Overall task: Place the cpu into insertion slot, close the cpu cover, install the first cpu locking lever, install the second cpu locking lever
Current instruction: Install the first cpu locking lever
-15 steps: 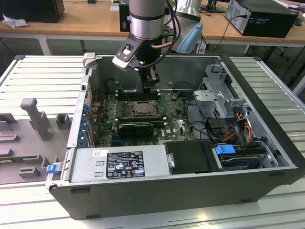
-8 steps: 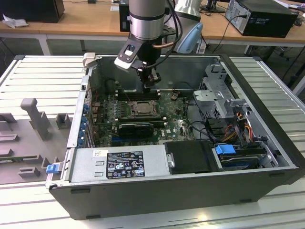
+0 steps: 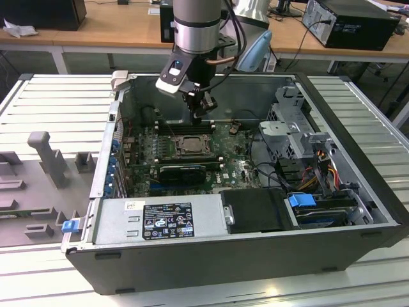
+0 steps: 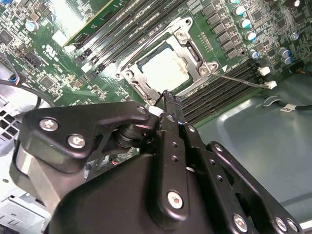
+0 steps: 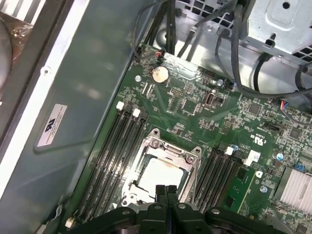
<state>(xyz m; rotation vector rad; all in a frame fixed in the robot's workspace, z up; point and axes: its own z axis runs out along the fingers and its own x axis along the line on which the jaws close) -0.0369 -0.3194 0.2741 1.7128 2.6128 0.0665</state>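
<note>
We see the gripper (image 3: 202,114) hanging inside the open computer case (image 3: 255,262), just above the insertion slot (image 3: 190,145) on the green motherboard (image 3: 238,161). In both wrist views the gripper (image 5: 165,189) (image 4: 167,95) has its fingers pressed together with nothing between them, and the tips stand over one edge of the socket.

The cpu (image 5: 163,173) (image 4: 163,68) lies flat in the slot with its silver-grey top showing through the window of the cpu cover (image 5: 173,150) (image 4: 141,78), which lies down around it. A thin wire lever (image 4: 241,79) runs from one corner of the frame across the memory slots (image 4: 219,95). It is not latched.

Taking the slot as the centre in the exterior view:
- A black expansion card (image 3: 182,171) lies close by at 6 o'clock.
- The labelled power supply (image 3: 166,220) sits further out the same way, against the case wall.
- A metal drive cage (image 3: 294,121) stands at 2 o'clock.
- A bundle of cables (image 3: 319,171) lies at 4 o'clock.
- Grey fixtures (image 3: 45,157) stand on the slatted bench (image 3: 57,102) outside the case, at 9 o'clock.

Long memory slots (image 5: 117,156) flank the socket on both sides. A coin battery (image 5: 159,73) sits further along the board.
</note>
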